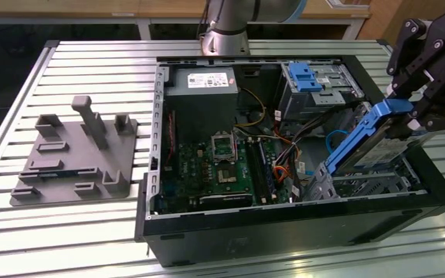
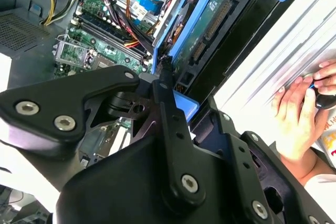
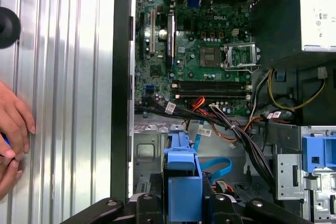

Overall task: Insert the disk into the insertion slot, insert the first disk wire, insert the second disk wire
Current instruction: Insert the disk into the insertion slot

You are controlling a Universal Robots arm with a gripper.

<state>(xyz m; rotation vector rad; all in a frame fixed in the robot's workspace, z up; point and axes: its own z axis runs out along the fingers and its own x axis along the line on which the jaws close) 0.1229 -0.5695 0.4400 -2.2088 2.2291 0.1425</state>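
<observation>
Closest to the lens in both wrist views: your hand (image 3: 184,200), black linkage, closed on the blue bracket of the disk (image 1: 382,152).

Position. In the exterior view the disk sits at 3 o'clock, tilted, with its high end in your hand and its low end down at the mouth of the insertion slot (image 1: 373,186). The slot is at the 4 o'clock corner of the case (image 1: 284,223). I cannot tell whether the bracket touches the cage.

Progress (judged).
- Step 1, disk into slot: under way and not seated, as the disk stands well proud of the cage.
- Steps 2 and 3, the two wires: not done. In the second wrist view the disk's connector edge (image 2: 217,15) looks bare.
- A blue flat cable (image 3: 218,165) and a bundle of orange and black wires (image 3: 231,129) lie loose just beside the cage. Which of them serve the disk, you cannot tell from here.

Count.
- Disk: 1
- Insertion slot: 1
- Hand: 1
- Open case: 1
- Taller bay with blue latch (image 1: 319,87), at 1 o'clock: 1
- Motherboard (image 1: 222,168), at centre: 1
- Grey fixture plate (image 1: 68,168), at 9 o'clock on the counter (image 1: 91,231): 1
- Person's hands (image 2: 294,114), on the slats just outside the case wall: 2
</observation>
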